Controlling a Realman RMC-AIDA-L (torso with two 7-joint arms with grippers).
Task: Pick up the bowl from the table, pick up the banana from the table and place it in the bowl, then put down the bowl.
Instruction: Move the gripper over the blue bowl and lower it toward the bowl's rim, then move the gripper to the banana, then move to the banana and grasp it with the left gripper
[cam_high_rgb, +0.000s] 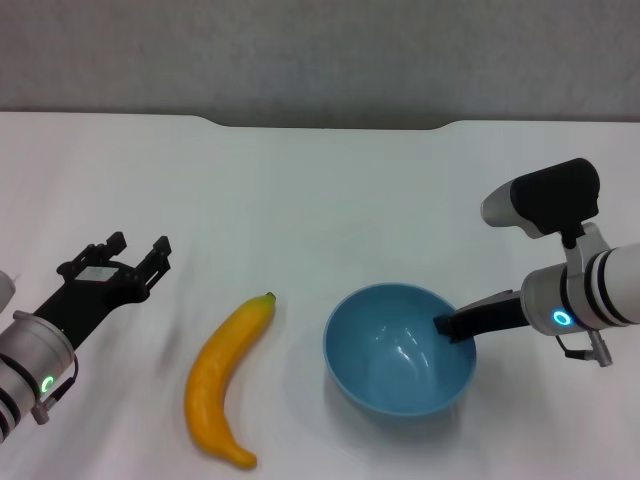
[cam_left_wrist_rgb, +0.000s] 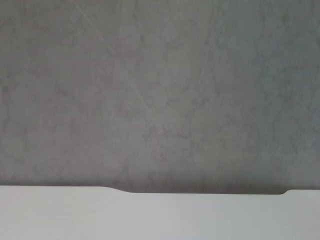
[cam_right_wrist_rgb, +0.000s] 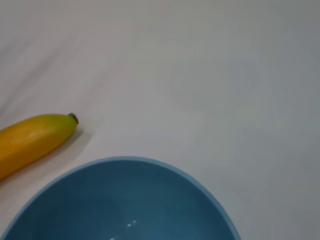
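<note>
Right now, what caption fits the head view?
Right claw at the bowl rim; banana waits beside it.

desk (cam_high_rgb: 330, 190): plain white flat top, with a shallow notch in its far edge
banana (cam_high_rgb: 225, 380): lies on the desk near the front, left of the bowl, stem tip pointing far-right
bowl (cam_high_rgb: 400, 350): light blue, upright, just right of the banana

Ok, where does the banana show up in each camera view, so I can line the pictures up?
Head view: the banana lies on the table, between the left gripper and the bowl, stem tip toward the far edge.
Left wrist view: not in it; only the table's notched far edge and the wall.
Right wrist view: the stem end, beside the bowl's rim.
Shared landmark: the bowl, in the head and right wrist views.
</note>
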